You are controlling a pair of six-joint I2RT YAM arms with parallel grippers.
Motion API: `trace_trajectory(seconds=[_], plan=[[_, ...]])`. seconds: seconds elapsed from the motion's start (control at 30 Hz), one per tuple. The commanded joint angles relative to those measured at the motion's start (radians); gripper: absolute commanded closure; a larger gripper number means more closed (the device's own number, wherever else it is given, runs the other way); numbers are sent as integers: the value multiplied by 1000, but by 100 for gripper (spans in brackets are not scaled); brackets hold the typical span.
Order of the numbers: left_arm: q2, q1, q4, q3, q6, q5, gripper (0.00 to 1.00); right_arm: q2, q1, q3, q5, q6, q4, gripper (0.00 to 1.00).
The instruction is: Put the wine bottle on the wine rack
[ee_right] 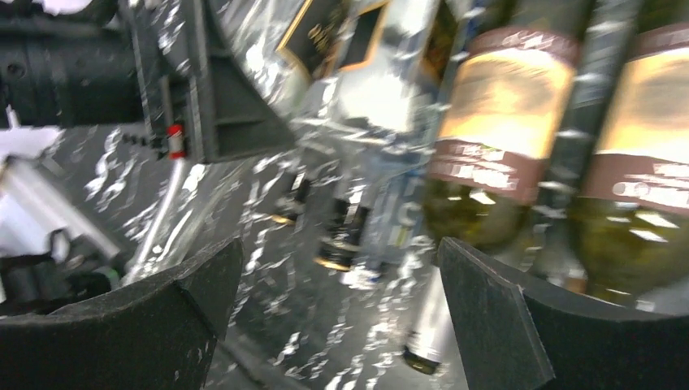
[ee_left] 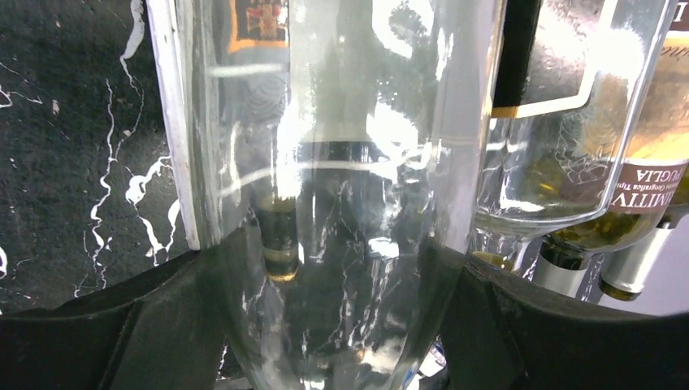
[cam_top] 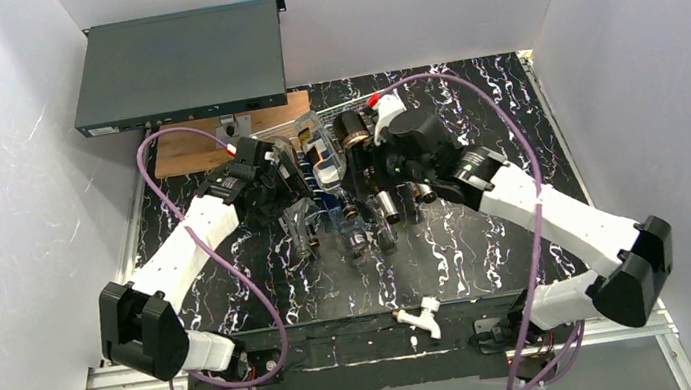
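My left pincer [ee_left: 341,313] is clamped on the clear wine bottle [ee_left: 341,162], beside other bottles [ee_left: 561,146] on the white wire rack [cam_top: 300,123]. I cannot tell if it is seated. My right pincer [ee_right: 337,325] is apart and empty. The placing looks nearly done. Next, settle it in a slot and release gently.

Clear bottle [ee_left: 341,162] filling left pincer [ee_left: 331,280], labelled bottles [ee_left: 569,162] packed alongside, bare tabletop [ee_left: 73,162] on other side
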State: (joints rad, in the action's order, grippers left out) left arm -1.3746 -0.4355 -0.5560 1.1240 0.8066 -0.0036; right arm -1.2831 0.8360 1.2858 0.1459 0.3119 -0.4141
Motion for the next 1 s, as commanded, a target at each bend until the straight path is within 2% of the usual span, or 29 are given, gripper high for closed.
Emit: trace_trajectory(seconds=[0.0,0.27,0.33,0.53,0.67,0.9,0.93,0.97], plan=[[-22,26,-74,71,-7,-184,100,-66,17,-26,-277,211,105,2],[-70,26,-73,85,20,-141,100,-106,171,-89,-159,376,226,2],[-72,26,-73,84,22,-136,100,-118,187,-106,-164,397,266,7],[-62,25,-73,78,31,-121,100,-174,261,-95,-10,418,263,14],[-52,26,-74,74,36,-112,100,-228,277,-89,11,437,267,26],[-48,27,-95,85,15,-110,100,-279,299,-99,45,439,305,30],[-46,26,-97,86,15,-110,100,-288,299,-100,42,442,315,34],[-46,25,-104,90,4,-101,100,-306,299,-105,22,456,346,44]])
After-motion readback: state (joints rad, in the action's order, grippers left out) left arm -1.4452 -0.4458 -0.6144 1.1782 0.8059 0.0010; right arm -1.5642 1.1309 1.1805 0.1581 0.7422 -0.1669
